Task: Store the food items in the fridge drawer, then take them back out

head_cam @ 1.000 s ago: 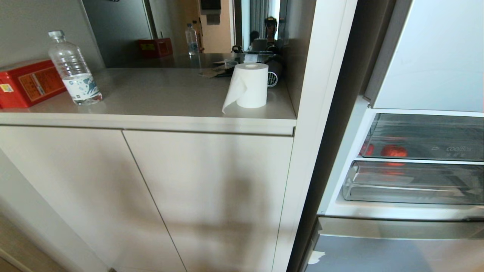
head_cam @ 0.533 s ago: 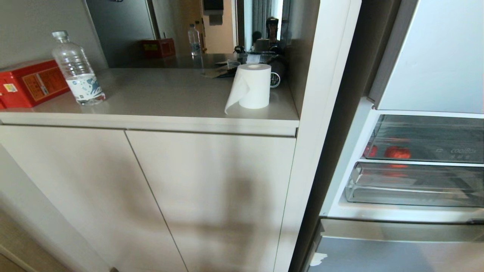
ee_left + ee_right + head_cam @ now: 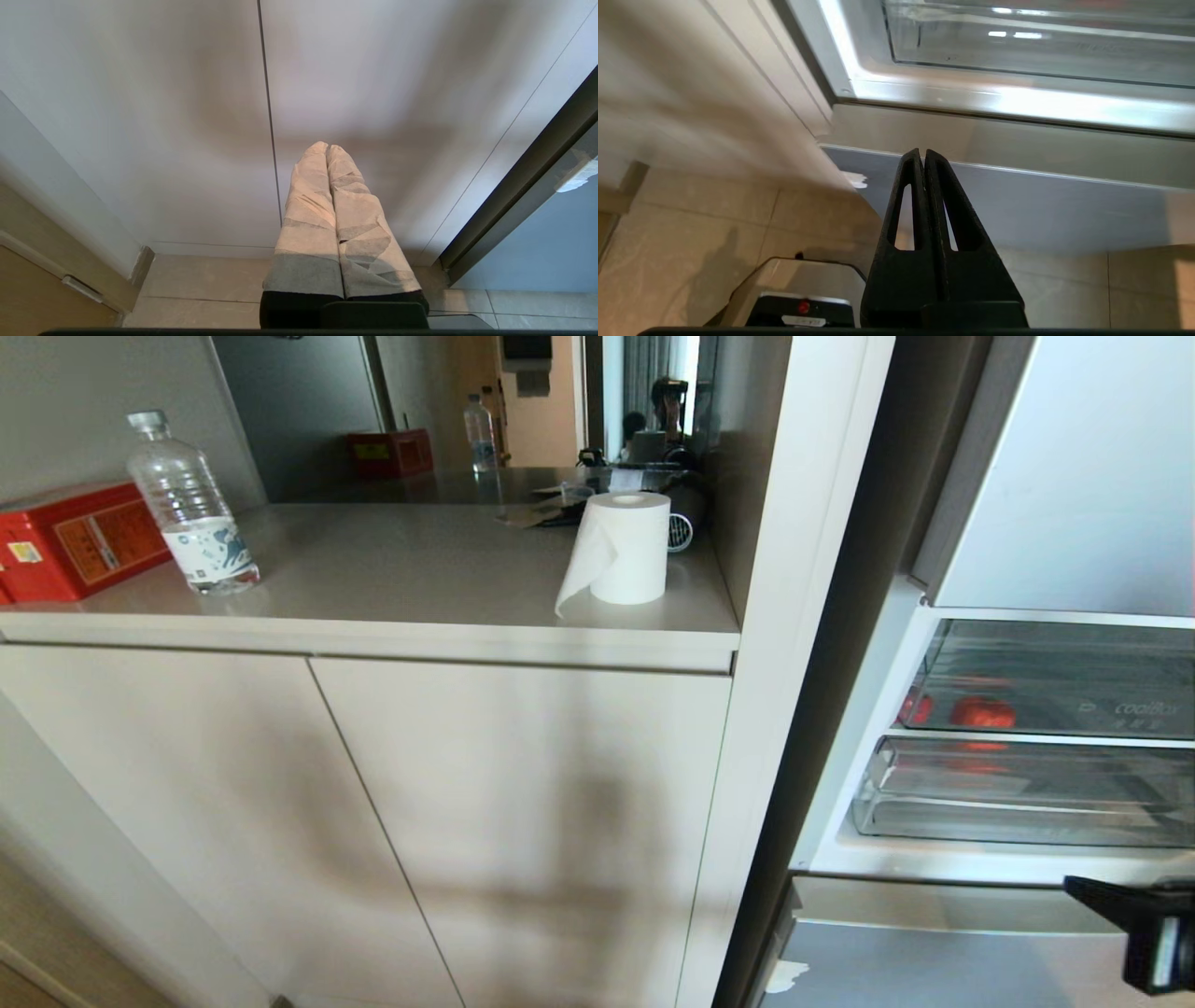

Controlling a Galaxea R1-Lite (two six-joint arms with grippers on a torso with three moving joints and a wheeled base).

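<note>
The two red food items point(image 3: 978, 712) sit behind clear plastic in the fridge, above the empty fridge drawer point(image 3: 1018, 793); the right pincer point(image 3: 1083, 889), fingers pressed together and holding nothing, is below the drawer; the left pincer point(image 3: 327, 148), also closed, faces the cabinet doors point(image 3: 187, 116)

My black right gripper point(image 3: 1088, 887) cut off by head view's edge at 4 o'clock; only tip and part of body show. Two round red food items point(image 3: 980, 712) blurred behind clear plastic front; which is apple, cannot tell. Left one point(image 3: 916, 708) half hidden by white fridge frame. Wide clear plastic fridge drawer point(image 3: 1018, 793) runs off at 3 o'clock. Flat red box point(image 3: 75, 537) clipped at 9 o'clock. Dark clutter point(image 3: 644, 462) behind white paper roll point(image 3: 624, 549) too small to tell.
</note>
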